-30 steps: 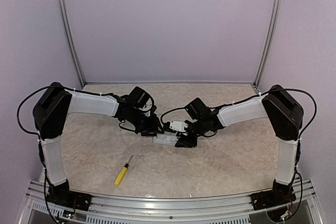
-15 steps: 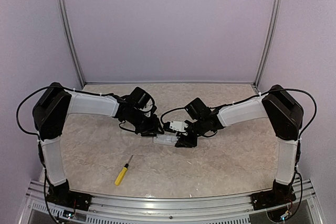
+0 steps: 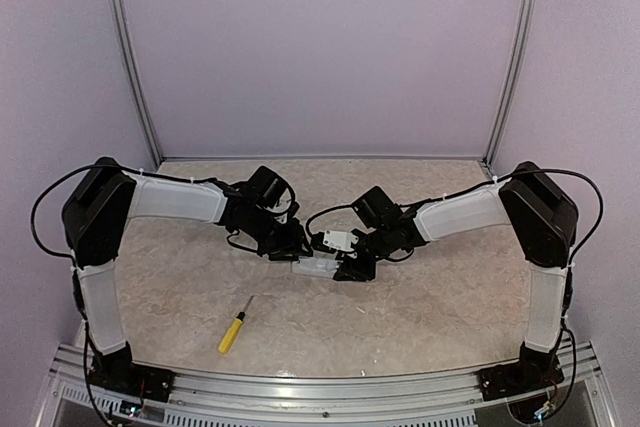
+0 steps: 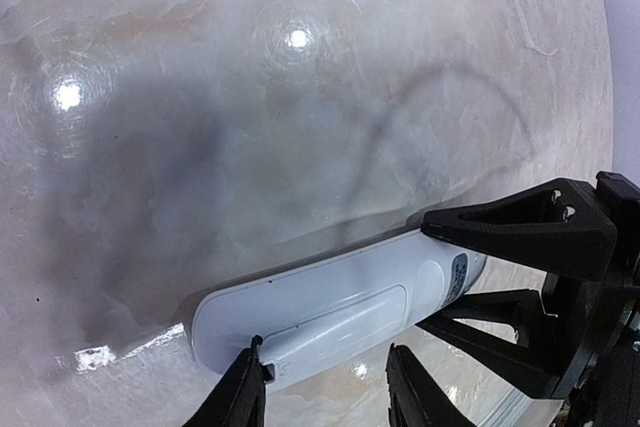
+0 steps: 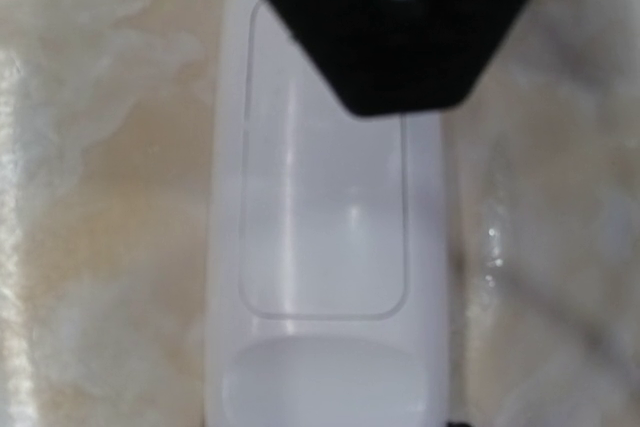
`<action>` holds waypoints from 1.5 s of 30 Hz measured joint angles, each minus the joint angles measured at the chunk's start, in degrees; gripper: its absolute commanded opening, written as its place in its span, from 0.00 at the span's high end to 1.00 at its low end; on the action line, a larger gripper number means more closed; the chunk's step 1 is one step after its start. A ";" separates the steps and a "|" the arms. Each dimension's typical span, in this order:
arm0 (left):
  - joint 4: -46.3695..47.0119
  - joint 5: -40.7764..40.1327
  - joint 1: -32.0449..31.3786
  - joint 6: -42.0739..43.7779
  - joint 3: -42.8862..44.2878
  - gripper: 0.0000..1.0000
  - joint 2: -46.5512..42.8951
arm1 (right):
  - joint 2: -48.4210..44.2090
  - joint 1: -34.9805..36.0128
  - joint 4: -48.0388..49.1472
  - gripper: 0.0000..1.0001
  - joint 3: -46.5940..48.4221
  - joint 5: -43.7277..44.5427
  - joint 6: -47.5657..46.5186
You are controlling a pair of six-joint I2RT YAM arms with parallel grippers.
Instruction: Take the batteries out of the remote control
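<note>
The remote control (image 3: 312,265) lies flat on the table between my two grippers, back face up. Its battery cover (image 4: 340,322) is closed, so the batteries are hidden. My left gripper (image 4: 325,377) is open at the remote's near edge. One of its fingertips (image 4: 245,387) touches the end of the cover, and the other hangs over bare table. My right gripper (image 3: 350,269) grips the remote's other end, its black fingers (image 4: 520,232) on either side. In the right wrist view the remote (image 5: 325,247) runs down the middle of the frame, with the left gripper's black tip (image 5: 400,37) above it.
A yellow-handled screwdriver (image 3: 232,332) lies on the table near the front left, well apart from the arms. The marble-patterned table (image 3: 430,317) is enclosed by lilac walls at the back and sides.
</note>
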 measured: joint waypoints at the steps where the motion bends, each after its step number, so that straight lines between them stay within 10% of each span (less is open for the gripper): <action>1: 0.00 0.09 0.00 -0.04 0.00 0.59 0.00 | 0.00 0.00 0.00 0.94 0.00 0.00 0.02; 17: 10.91 10.25 -0.79 -7.91 -5.38 0.59 -1.51 | 0.07 -0.02 0.66 0.94 -0.02 0.22 0.09; 45: 2.25 2.95 2.21 -0.33 -5.33 0.59 -2.80 | 0.17 0.00 1.42 0.95 -0.04 1.03 0.24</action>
